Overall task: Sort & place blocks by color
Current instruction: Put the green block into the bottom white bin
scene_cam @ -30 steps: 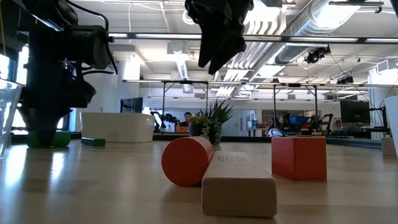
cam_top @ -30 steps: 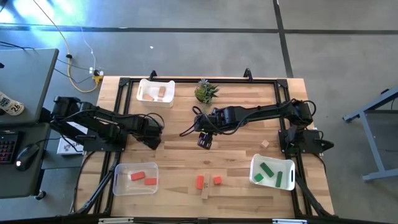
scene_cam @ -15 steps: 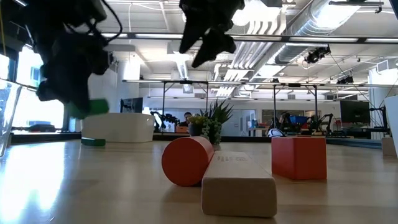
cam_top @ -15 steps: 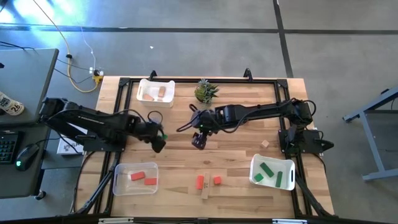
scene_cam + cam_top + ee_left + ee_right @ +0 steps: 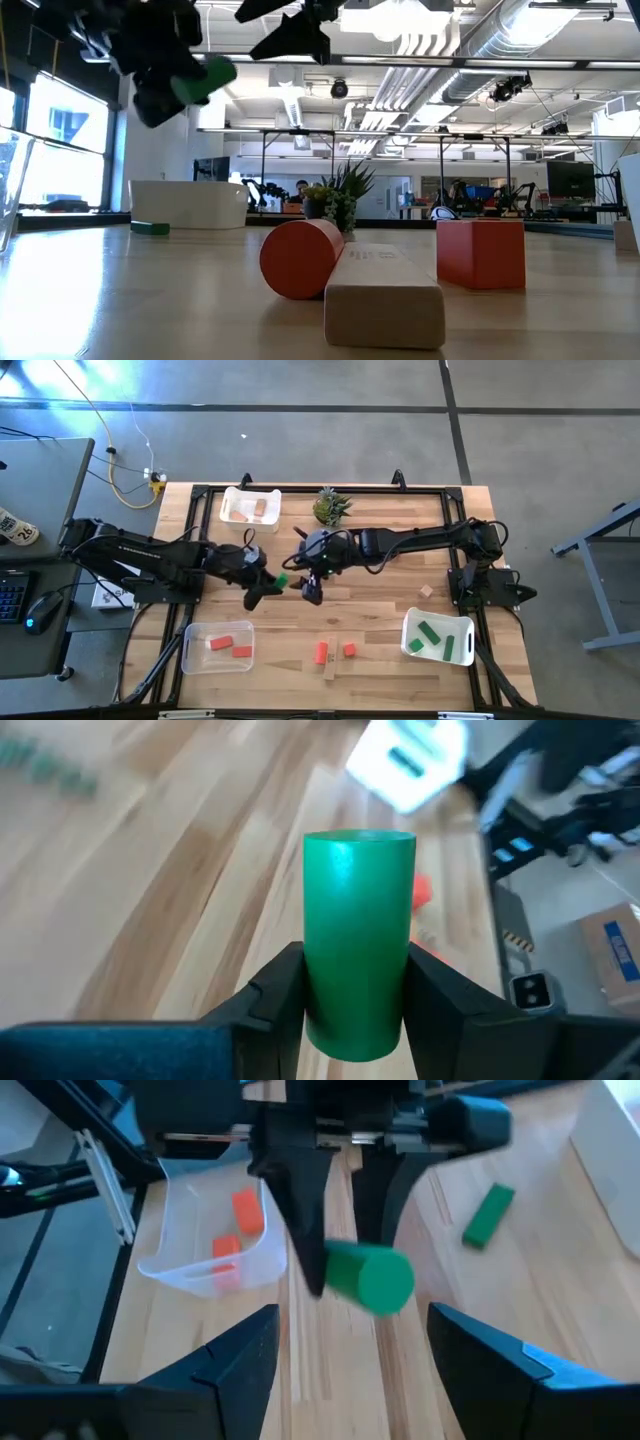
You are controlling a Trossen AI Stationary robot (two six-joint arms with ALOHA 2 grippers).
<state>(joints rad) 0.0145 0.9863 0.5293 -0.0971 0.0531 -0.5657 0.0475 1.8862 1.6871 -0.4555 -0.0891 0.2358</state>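
My left gripper point(image 5: 266, 586) is shut on a green cylinder point(image 5: 281, 579) well above the middle of the table; the cylinder also shows in the left wrist view point(image 5: 358, 945), the low view point(image 5: 204, 79) and the right wrist view point(image 5: 370, 1278). My right gripper point(image 5: 311, 592) is open and empty point(image 5: 365, 1370), just right of the cylinder and facing it. A green bar point(image 5: 488, 1215) lies flat on the table beyond. A red cylinder point(image 5: 300, 258), a tan bar point(image 5: 385, 295) and a red cube point(image 5: 480, 252) lie near the front edge. My left gripper pinches the green cylinder's curved side point(image 5: 320, 990) between its two fingers point(image 5: 432, 995), which lie across it. The fingers come from the table's left. The cylinder is lifted clear of the table, and one flat end point(image 5: 360, 838) is free.
A clear bin point(image 5: 218, 646) with red blocks stands near left. A white bin point(image 5: 438, 637) with green blocks stands near right. A white bin point(image 5: 250, 508) with tan blocks stands far left beside a potted plant point(image 5: 331, 507). A tan cube point(image 5: 426, 591) lies at the right.
My left gripper has lifted the green cylinder off the table and carried it up and toward the table's right, toward my right gripper. My right gripper has gone toward the table's left, toward the cylinder.
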